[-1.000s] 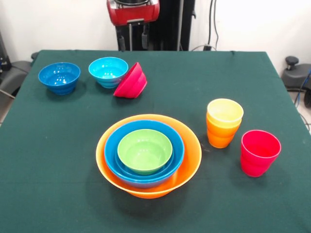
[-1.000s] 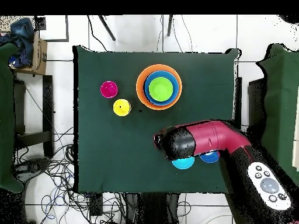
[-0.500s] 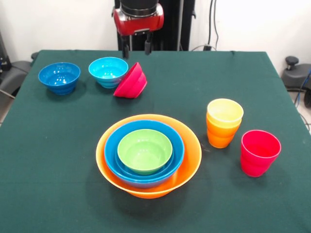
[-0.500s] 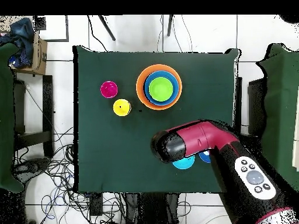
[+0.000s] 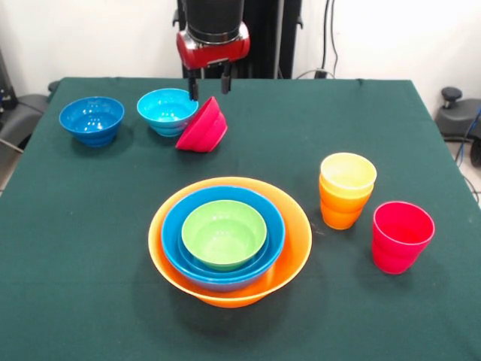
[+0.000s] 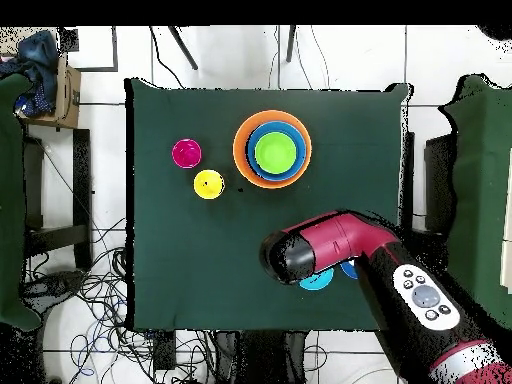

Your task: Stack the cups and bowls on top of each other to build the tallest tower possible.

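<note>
where white wall backs it, a dark green tablecloth (image 5: 90, 226)

Large orange bowl (image 5: 289, 259) holding nested blue bowl (image 5: 272, 233) and green bowl (image 5: 224, 234), yellow cup (image 5: 347, 174) nested in orange cup (image 5: 340, 212), red cup (image 5: 400, 236) upright beside them, dark-blue bowl (image 5: 92, 120), light-blue bowl (image 5: 165, 110), red bowl (image 5: 204, 127) tipped against the latter.
</note>
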